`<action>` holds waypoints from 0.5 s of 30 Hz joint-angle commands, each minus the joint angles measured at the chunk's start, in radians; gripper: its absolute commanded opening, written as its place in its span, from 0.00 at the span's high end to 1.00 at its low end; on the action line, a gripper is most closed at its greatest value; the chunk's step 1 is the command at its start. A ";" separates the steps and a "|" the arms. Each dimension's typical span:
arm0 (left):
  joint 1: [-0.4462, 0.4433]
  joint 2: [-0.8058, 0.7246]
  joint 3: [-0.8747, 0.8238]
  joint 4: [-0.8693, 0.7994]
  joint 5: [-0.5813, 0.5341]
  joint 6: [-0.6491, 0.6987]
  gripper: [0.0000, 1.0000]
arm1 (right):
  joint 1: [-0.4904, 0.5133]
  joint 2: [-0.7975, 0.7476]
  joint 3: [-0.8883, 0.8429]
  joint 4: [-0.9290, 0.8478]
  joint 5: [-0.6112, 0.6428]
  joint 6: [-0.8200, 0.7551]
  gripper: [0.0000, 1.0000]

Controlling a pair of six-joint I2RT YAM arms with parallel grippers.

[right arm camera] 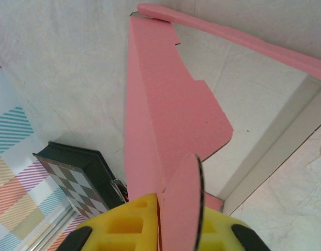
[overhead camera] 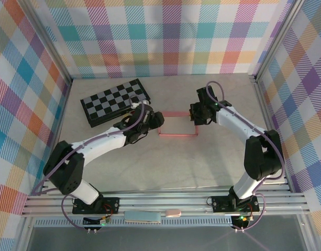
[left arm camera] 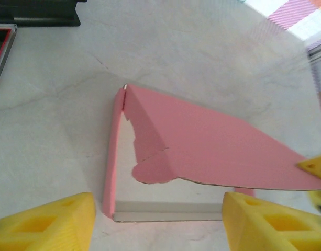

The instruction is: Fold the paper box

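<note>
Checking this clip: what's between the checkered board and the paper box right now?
In the top view, the left pincer sits between the checkered board and the paper box, by the box's left end; the rest is bare table.

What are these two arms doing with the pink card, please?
Two robot arms are folding a pink paper box on the table. The right gripper is pinched shut on a flap at one end. The left gripper is open at the opposite end, gripping nothing. The box is only partly formed, with flaps loose. A checkered board lies off to the side.
</note>
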 commanded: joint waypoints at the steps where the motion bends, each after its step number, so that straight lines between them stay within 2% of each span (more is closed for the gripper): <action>1: 0.023 -0.020 0.086 -0.160 0.035 -0.101 0.31 | 0.003 -0.013 -0.032 -0.038 -0.006 -0.031 0.91; 4: 0.102 0.065 0.186 -0.256 0.163 -0.165 0.32 | 0.003 -0.013 -0.045 -0.032 -0.013 -0.038 0.91; 6: 0.142 0.141 0.252 -0.295 0.256 -0.186 0.39 | 0.004 -0.015 -0.053 -0.029 -0.017 -0.039 0.91; 10: 0.163 0.265 0.353 -0.326 0.317 -0.144 0.42 | 0.004 -0.019 -0.070 -0.024 -0.022 -0.037 0.91; 15: 0.171 0.375 0.387 -0.294 0.392 -0.149 0.47 | 0.003 -0.020 -0.079 -0.019 -0.025 -0.037 0.91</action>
